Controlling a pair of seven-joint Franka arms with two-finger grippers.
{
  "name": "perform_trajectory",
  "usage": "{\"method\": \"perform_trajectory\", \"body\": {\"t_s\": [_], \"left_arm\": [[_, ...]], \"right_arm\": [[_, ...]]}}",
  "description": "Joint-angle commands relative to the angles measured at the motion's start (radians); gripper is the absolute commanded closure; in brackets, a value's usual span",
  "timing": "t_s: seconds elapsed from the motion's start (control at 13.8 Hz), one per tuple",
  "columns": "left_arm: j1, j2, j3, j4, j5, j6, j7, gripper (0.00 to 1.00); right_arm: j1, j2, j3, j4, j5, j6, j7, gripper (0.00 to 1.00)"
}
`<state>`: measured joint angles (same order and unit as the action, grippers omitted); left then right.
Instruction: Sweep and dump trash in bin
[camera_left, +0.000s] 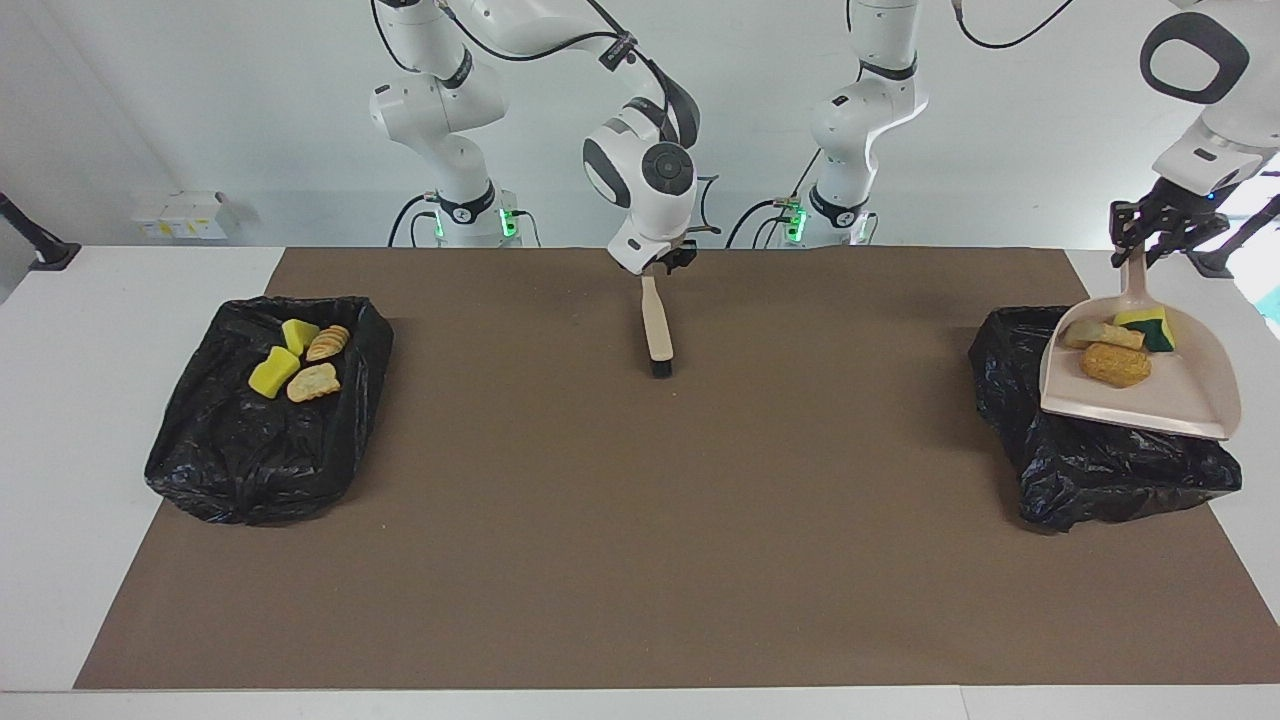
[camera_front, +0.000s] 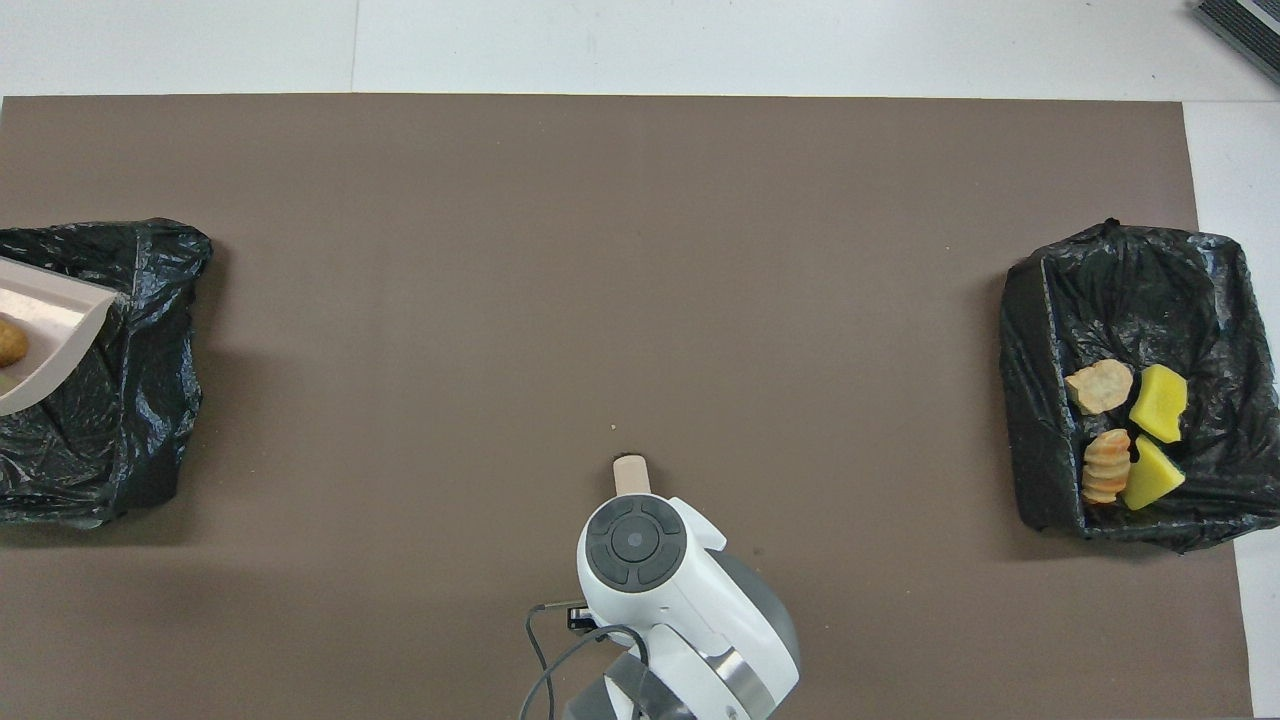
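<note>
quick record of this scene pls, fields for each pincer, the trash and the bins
left pincer: shut on dustpan handle, pan held over one bin
dustpan load: three trash pieces
right pincer: letting go of brush, bristles down at the mat
other bin: at the right arm's end, four trash pieces in it
mat: no trash seen on it

A robotics lab: two mounted arms (camera_left: 450, 120), bare white walls.
</note>
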<state>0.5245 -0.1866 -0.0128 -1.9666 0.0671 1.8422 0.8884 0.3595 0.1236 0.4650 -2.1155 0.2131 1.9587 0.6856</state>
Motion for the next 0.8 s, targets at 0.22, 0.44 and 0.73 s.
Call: {"method": "perform_trajectory", "body": {"t_s": [0.22, 0.44, 0.73], "left_arm": [[0.014, 0.029, 0.024, 0.049, 0.274, 0.095, 0.297, 1.0], [0.008, 0.048, 0.024, 0.049, 0.371, 0.143, 0.331, 1.0], [0.008, 0.065, 0.024, 0.051, 0.497, 0.196, 0.333, 1.0]], "right_arm": [[-0.034, -0.013, -0.009, 0.19, -0.116, -0.188, -0.063, 0.0], [-0.123, -0.016, -0.011, 0.3, -0.13, -0.328, -0.2, 0.0], [-0.246, -0.015, -0.014, 0.414, -0.138, -0.461, -0.342, 0.0]]}}
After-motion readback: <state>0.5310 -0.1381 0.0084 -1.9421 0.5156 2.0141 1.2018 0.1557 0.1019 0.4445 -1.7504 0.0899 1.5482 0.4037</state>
